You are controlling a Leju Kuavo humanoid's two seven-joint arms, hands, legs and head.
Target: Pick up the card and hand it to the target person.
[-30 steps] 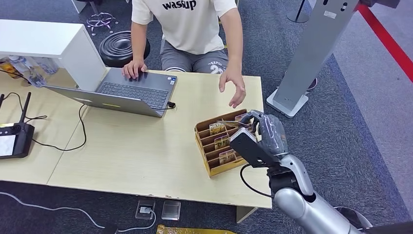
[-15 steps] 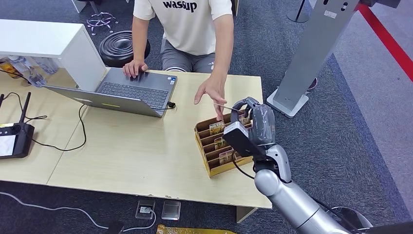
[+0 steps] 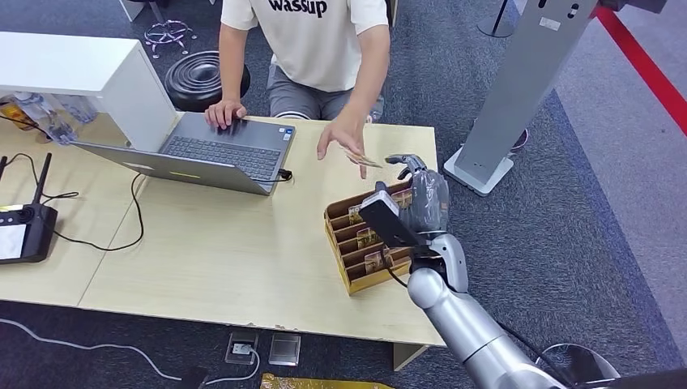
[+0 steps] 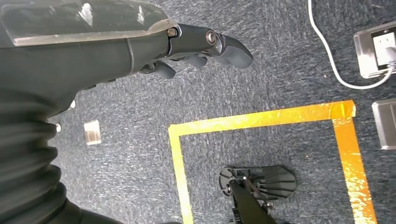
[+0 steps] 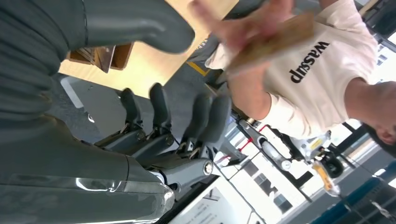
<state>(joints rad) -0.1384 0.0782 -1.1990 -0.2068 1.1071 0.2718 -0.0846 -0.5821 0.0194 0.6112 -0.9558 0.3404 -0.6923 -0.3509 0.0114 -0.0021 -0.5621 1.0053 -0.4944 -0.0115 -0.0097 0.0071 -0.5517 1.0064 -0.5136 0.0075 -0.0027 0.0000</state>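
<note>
So the small tan card (image 3: 362,160) is in the person's hand (image 3: 342,143) right now, pinched out over the far side of the light wooden counter (image 3: 227,243), just beyond the right robot hand (image 3: 421,194). In the right wrist view the card (image 5: 275,35) looks blurry against the person's fingers, so I can't make out any print on it.

The right robot hand is raised above the brown slotted cardboard card holder (image 3: 360,239) near the counter's right edge, and it's let go: fingers (image 5: 159,109) spread apart with nothing between them and the thick grey thumb. A few more cards sit upright in the holder's slots.

The left robot hand (image 4: 187,46) hangs down over the dark grey carpet, fingers loosely extended and holding nothing. Below it there's a yellow tape outline (image 4: 261,123) on the floor and a white cable (image 4: 334,63) running to a power strip.

The person in the white T-shirt (image 3: 316,40) sits across the counter, other hand resting on an open grey laptop (image 3: 211,154). A black controller with antennas (image 3: 24,227) sits on the counter's left end.
</note>
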